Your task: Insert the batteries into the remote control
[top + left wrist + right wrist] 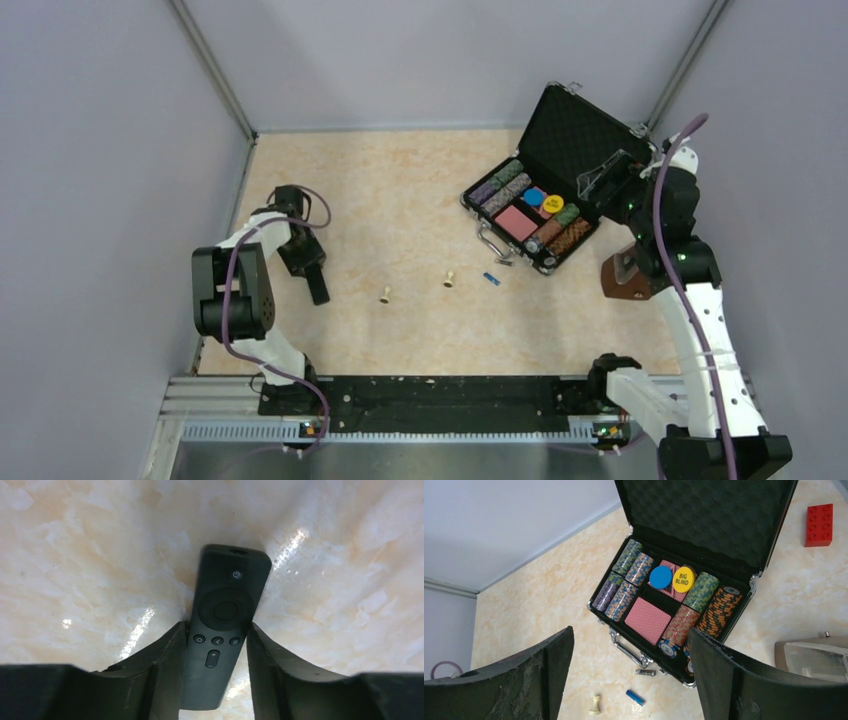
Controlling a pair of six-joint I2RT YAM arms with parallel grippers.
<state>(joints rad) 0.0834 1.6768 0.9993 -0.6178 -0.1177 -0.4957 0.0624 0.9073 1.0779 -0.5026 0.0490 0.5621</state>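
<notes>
The remote control (227,580) is a slim black bar lying button side up on the marbled table at the left (319,288). My left gripper (216,626) is low over the table (303,258), shut on the remote's lower half, one finger pressed against each long edge. A blue battery (491,279) lies on the table near the chip case, also in the right wrist view (634,697). A second, greyish battery (645,672) lies by the case handle (503,262). My right gripper (630,631) is open and empty, held high over the case (603,180). No back cover shows.
An open black chip case (575,130) with chips and cards stands at the back right. Two beige pawns (385,295) (450,280) stand mid-table. A red brick (818,525) lies to the right of the case; a brownish clear box (625,275) sits at the right edge. Grey walls enclose the table.
</notes>
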